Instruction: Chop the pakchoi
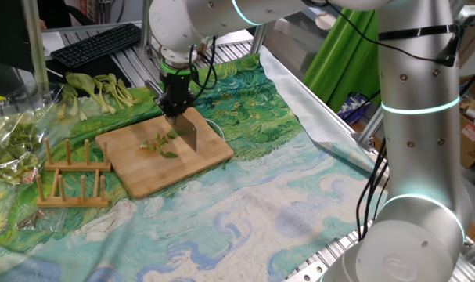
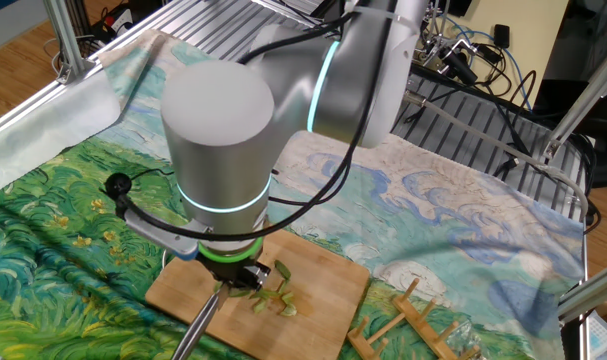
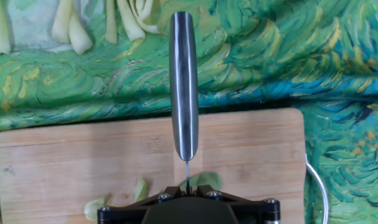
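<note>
The pakchoi (image 1: pixel 160 146) lies as a few small green bits on the wooden cutting board (image 1: pixel 143 176). My gripper (image 1: pixel 177 103) is shut on a knife (image 1: pixel 189 130), whose blade stands on edge on the board just right of the bits. In the hand view the knife's steel handle (image 3: pixel 184 87) points away and its thin blade runs down between green bits (image 3: pixel 204 180); the gripper's fingertips (image 3: pixel 187 190) clamp it. In the other fixed view the gripper (image 2: pixel 239 272) sits under the arm above the bits (image 2: pixel 273 296) on the board (image 2: pixel 323 275).
A bunch of whole pale-stemmed stalks (image 1: pixel 96 90) lies behind the board. Plastic-wrapped greens (image 1: pixel 10 137) and a wooden rack (image 1: pixel 71 176) stand to the left. A keyboard (image 1: pixel 96 43) is at the back. A white cable (image 3: pixel 319 193) curves past the board's right edge.
</note>
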